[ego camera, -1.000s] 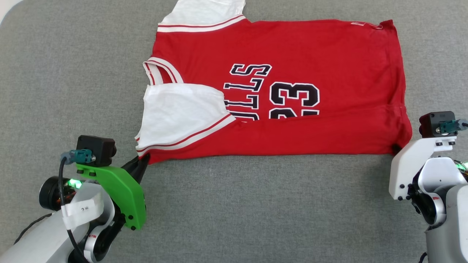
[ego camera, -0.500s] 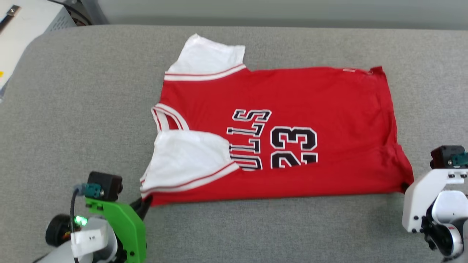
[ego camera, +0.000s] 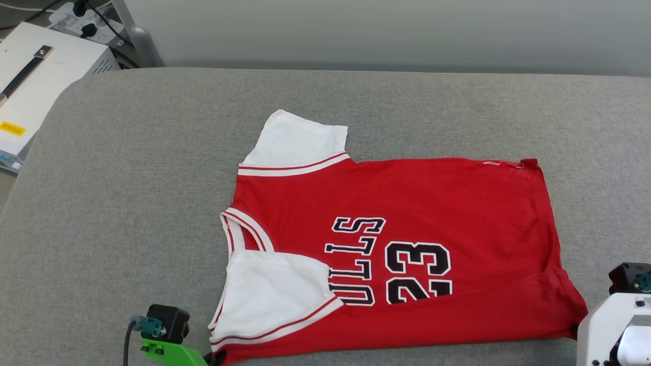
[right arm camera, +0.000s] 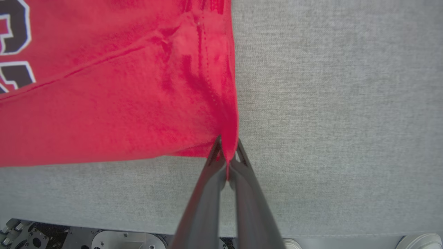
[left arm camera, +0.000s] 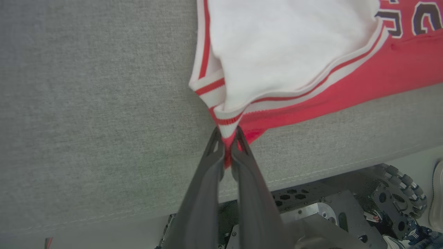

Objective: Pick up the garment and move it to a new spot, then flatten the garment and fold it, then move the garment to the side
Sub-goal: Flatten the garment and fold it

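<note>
The garment (ego camera: pixel 432 213), a red jersey with white sleeves and black numerals, lies flat on the grey padded table (ego camera: pixel 127 203). Its near long edge is folded over the chest print, and one white sleeve (ego camera: pixel 274 295) lies on top. My left gripper (left arm camera: pixel 226 138) is shut on the striped sleeve corner at the garment's near left (left arm camera: pixel 294 58). In the head view its green mount (ego camera: pixel 170 352) shows at the bottom edge. My right gripper (right arm camera: pixel 227 147) is shut on the near right hem corner of the garment (right arm camera: pixel 104 103), beside its white mount (ego camera: pixel 608 330).
A white box (ego camera: pixel 40 66) and a power strip (ego camera: pixel 81 20) stand beyond the table's far left corner. A pale wall runs behind the table. The table's near edge and my wheeled base (left arm camera: pixel 380 193) show below the left gripper.
The head camera has tilted up, so the whole picture has slid down and the table's far edge and wall have come into view. Both grippers keep their hold on the same corners.
</note>
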